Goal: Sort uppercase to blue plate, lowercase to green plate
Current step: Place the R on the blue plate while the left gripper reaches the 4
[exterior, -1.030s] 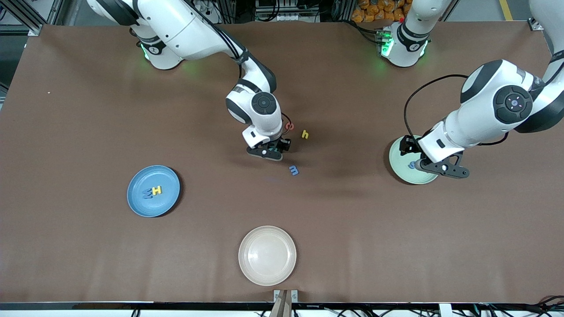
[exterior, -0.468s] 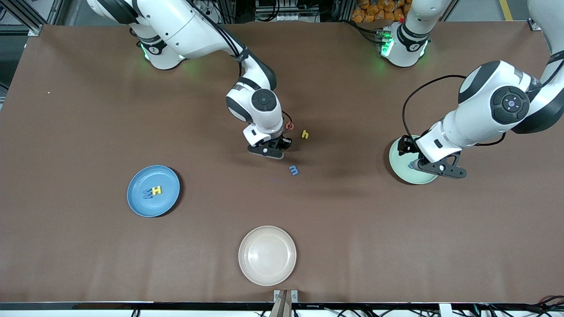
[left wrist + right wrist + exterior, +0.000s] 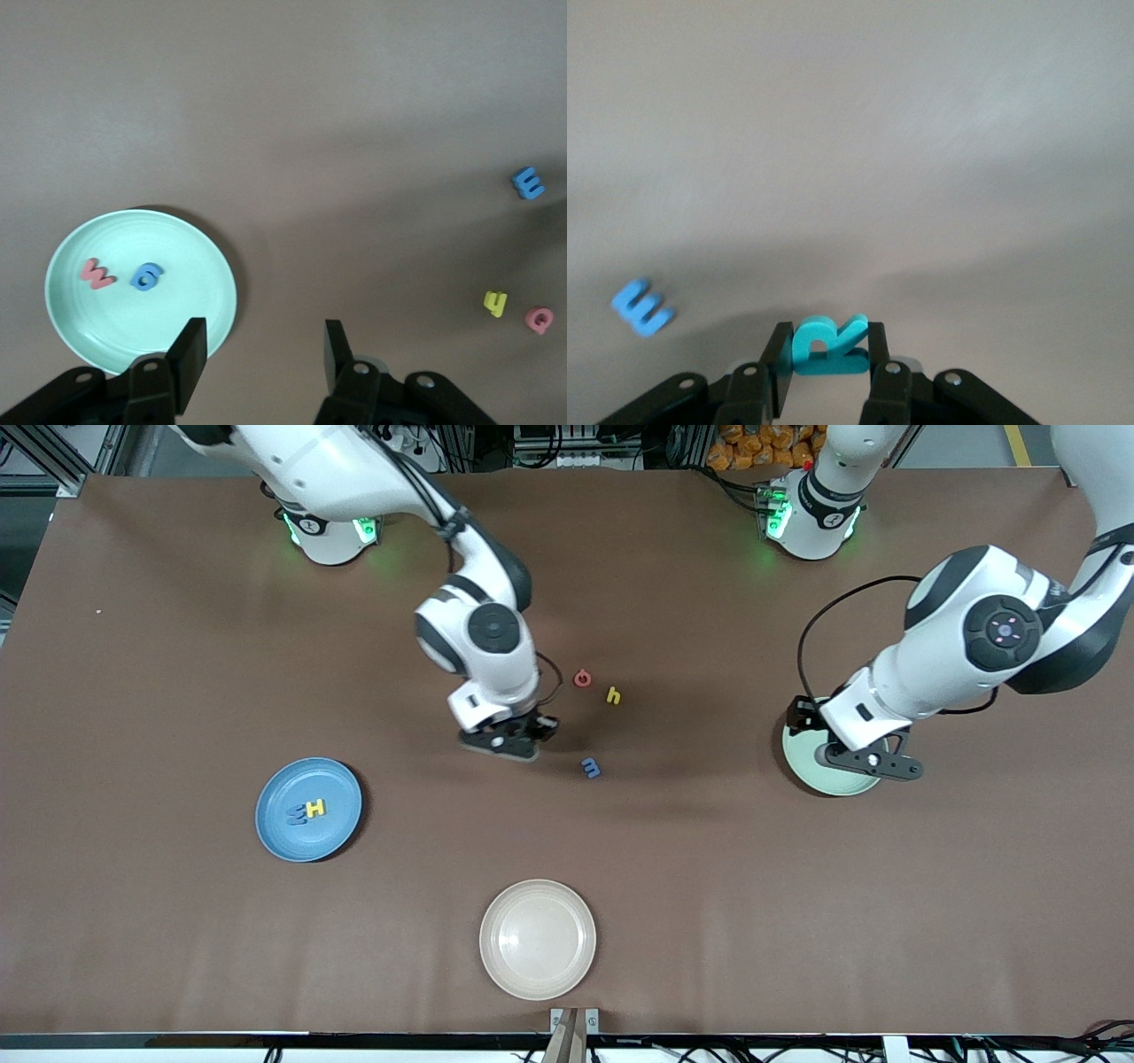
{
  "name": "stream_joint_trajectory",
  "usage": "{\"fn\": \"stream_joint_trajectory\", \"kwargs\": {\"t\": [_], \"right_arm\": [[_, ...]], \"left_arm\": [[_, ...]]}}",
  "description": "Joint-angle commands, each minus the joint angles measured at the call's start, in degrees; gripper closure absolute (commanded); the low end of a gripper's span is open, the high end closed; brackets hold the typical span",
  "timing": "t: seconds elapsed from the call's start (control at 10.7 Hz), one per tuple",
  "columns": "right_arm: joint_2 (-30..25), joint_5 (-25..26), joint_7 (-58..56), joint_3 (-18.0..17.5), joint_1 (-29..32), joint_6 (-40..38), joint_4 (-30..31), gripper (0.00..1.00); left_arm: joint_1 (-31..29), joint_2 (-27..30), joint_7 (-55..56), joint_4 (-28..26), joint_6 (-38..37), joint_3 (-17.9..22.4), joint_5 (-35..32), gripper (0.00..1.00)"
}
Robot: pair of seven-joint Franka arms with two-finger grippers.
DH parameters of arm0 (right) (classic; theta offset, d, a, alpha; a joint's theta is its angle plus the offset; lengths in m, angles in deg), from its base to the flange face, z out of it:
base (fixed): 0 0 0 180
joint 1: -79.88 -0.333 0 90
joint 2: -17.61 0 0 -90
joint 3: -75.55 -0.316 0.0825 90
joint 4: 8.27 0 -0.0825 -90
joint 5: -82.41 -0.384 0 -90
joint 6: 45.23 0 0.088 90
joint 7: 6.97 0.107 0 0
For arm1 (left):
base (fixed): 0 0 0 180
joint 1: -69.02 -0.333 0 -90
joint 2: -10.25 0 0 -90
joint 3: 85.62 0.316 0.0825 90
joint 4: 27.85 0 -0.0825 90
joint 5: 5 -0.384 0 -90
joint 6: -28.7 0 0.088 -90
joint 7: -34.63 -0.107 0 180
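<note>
The round mid-blue plate (image 3: 270, 828) holds the blue foam M (image 3: 296, 813) touching the yellow foam H (image 3: 315, 808). The pale mint-green plate (image 3: 71, 332) holds the red foam w (image 3: 97, 274) and blue foam g (image 3: 146, 276). The teal foam R (image 3: 830, 343) is clamped in the right gripper (image 3: 826, 365). The red foam Q (image 3: 582, 678), yellow foam h (image 3: 613, 695) and blue foam m (image 3: 591, 767) lie flat on the surface.

The tabletop (image 3: 177, 957) is plain brown. A blue plate (image 3: 332, 781) bears a yellow H (image 3: 315, 808) and blue M (image 3: 297, 814). A mint-green plate (image 3: 190, 257) bears a red w (image 3: 97, 274) and blue g (image 3: 146, 276). Loose: red Q (image 3: 582, 678), yellow h (image 3: 613, 695), blue m (image 3: 590, 767). The R (image 3: 829, 343) is teal. A cream plate (image 3: 537, 895) is plain.
</note>
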Motion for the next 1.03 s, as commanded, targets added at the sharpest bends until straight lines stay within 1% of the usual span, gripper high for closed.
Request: {"fn": "stream_joint_trajectory", "kwargs": {"t": [0.0, 0.19, 0.28, 0.37, 0.47, 0.56, 0.66, 0.75, 0.84, 0.94], "right_arm": [[-5.9, -1.4, -11.9, -0.8, 8.7, -5.2, 1.7, 1.0], [-7.1, -1.5, -23.7, -0.8, 17.1, -6.9, 1.8, 1.0], [-6.7, -1.5, -30.0, -0.7, 21.6, -7.3, 1.8, 1.0], [-6.0, -1.5, -35.6, -0.7, 25.8, -7.3, 1.8, 1.0], [-5.1, -1.5, -40.1, -0.6, 29.2, -6.9, 1.7, 1.0], [-4.0, -1.5, -43.0, -0.6, 31.7, -6.6, 1.7, 1.0], [-3.0, -1.7, -45.2, -0.5, 33.5, -5.9, 1.7, 1.0], [-1.8, -1.8, -45.8, -0.5, 34.3, -5.4, 1.6, 1.0], [-0.4, -1.8, -45.9, -0.5, 35.3, -4.2, 1.7, 0.96], [0.9, -1.8, -45.9, -0.5, 36.0, -3.2, 1.6, 0.81]], "left_arm": [[3.0, 0.4, 5.0, -1.5, 3.1, 0.3, 1.4, 0.39], [4.0, 0.9, 10.8, -6.9, 11.3, 0.2, 1.2, 0.38], [4.3, 1.1, 12.1, -9.4, 14.5, 0.2, 0.6, 0.38], [5.0, 1.3, 15.4, -12.6, 19.5, 0.1, 0.2, 0.38], [7.3, 1.5, 19.0, -15.2, 22.9, 0.1, -1.6, 0.37], [10.1, 1.2, 24.0, -16.5, 24.1, 0.2, -5.8, 0.38], [13.3, 0.5, 30.3, -17.4, 25.1, 1.5, -10.4, 0.37], [17.2, 0.4, 34.1, -18.1, 26.7, 4.4, -13.5, 0.37], [21.6, 0.4, 36.8, -18.6, 30.2, 7.4, -14.1, 0.37], [26.8, 0.5, 38.5, -18.6, 33.3, 12.1, -14.8, 0.37]]}}
